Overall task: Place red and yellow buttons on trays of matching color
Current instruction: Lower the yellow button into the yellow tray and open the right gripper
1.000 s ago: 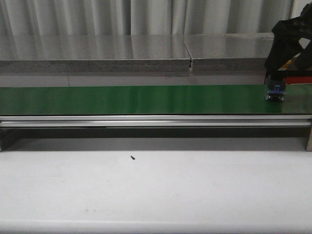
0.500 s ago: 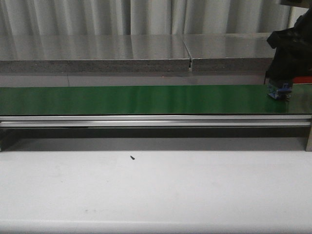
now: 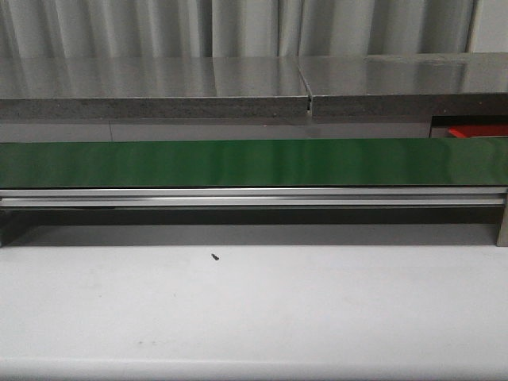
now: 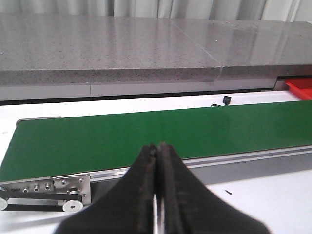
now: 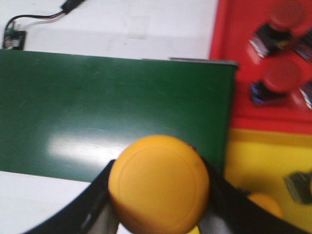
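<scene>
In the right wrist view my right gripper (image 5: 159, 187) is shut on a yellow button (image 5: 159, 183), held above the end of the green conveyor belt (image 5: 112, 112). Beside the belt lies the red tray (image 5: 229, 63) with two red buttons (image 5: 281, 74) in it. The yellow tray (image 5: 253, 165) adjoins it and holds another yellow button (image 5: 265, 204). In the left wrist view my left gripper (image 4: 157, 146) is shut and empty, over the belt's near rail. The front view shows neither gripper, only the belt (image 3: 238, 162) and a corner of the red tray (image 3: 476, 131).
A grey stone ledge (image 3: 159, 95) runs behind the belt. A small circuit board with a cable (image 5: 14, 36) lies on the white surface beyond the belt. A tiny dark speck (image 3: 215, 256) sits on the white table in front.
The right arm, which stood over the belt's right end with the button, has moved out of the front view to the right.
</scene>
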{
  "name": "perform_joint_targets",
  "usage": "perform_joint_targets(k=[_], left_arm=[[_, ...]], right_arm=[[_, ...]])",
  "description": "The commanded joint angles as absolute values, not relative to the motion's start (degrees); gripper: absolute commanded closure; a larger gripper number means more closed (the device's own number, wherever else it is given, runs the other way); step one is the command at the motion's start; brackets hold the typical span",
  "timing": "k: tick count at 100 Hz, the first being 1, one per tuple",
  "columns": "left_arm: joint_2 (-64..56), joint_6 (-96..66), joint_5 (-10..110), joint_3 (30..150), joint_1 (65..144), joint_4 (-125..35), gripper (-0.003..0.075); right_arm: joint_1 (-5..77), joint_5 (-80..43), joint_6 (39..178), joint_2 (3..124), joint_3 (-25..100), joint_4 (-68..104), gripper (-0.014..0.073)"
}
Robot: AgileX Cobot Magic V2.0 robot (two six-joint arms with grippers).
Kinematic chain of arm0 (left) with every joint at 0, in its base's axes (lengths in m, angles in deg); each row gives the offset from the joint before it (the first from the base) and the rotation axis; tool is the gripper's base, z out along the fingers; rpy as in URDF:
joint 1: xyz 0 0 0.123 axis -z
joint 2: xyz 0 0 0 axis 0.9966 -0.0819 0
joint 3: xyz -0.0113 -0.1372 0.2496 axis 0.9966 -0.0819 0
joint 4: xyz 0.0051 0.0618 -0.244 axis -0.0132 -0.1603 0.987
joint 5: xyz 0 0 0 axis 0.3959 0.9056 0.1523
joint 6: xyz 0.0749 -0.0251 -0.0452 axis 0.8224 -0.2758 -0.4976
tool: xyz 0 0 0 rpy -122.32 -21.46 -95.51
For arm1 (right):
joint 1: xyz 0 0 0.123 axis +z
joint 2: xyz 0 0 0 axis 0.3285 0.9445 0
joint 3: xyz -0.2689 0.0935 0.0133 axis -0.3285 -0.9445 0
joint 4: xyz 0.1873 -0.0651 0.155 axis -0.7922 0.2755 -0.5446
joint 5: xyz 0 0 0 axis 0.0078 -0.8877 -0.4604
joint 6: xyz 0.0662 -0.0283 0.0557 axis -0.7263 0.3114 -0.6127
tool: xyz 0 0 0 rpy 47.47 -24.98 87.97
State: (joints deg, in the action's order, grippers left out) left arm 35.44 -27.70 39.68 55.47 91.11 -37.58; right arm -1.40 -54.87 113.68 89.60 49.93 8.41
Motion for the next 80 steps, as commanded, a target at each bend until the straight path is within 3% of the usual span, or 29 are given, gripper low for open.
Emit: perform_joint_targets(k=[1, 28, 50, 80], left_arm=[[35.00, -27.57, 43.60, 57.05, 91.55, -36.19, 0.0739], [35.00, -27.57, 43.60, 57.05, 91.55, -36.19, 0.0739], [35.00, -27.57, 43.60, 57.05, 91.55, -36.19, 0.0739], [35.00, -27.57, 43.60, 57.05, 91.55, -36.19, 0.0739]], right_arm=[[-6.87, -53.43, 111.19, 84.17, 48.63, 8.45, 0.0410], [-19.53, -42.96, 105.21, 81.61, 36.95, 8.39, 0.0410], [-20.72, -32.84, 104.64, 82.64, 27.29, 8.35, 0.0410], [-20.72, -29.14, 104.69, 91.11, 26.40, 8.35, 0.0410]])
